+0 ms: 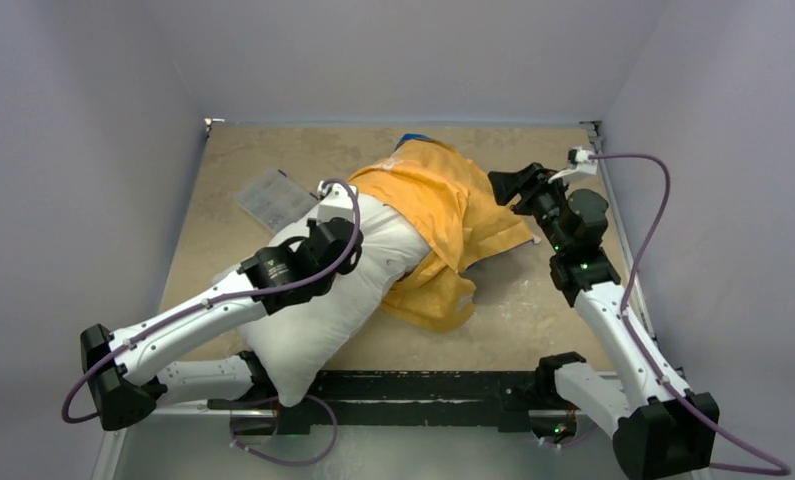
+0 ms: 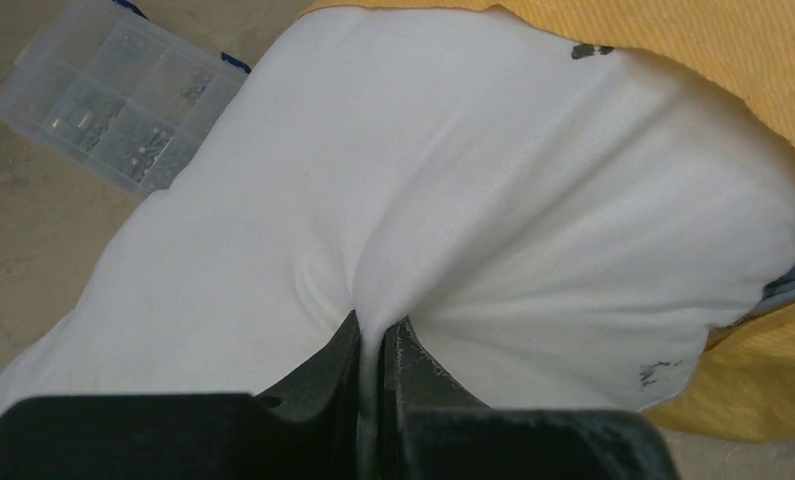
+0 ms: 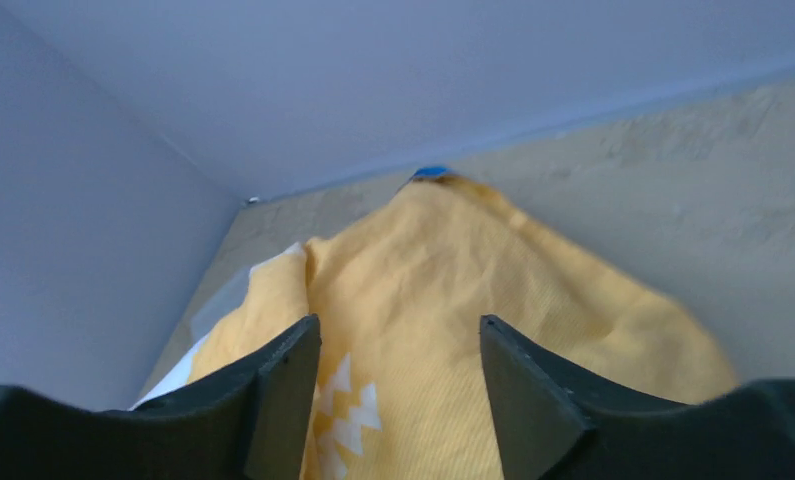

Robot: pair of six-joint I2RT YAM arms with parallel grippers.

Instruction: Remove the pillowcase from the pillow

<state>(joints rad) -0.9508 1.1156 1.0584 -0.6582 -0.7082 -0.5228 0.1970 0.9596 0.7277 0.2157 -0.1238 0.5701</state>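
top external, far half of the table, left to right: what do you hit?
clear parts box -> pillow -> pillowcase -> right hand. The left hand is left out: it sits over the pillow.

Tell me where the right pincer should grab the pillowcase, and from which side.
Grip the loose right flap of the pillowcase, coming from the right, where the open right pincer hangs. It looks flat and slack, probably free of the pillow, which the left pincer clamps.
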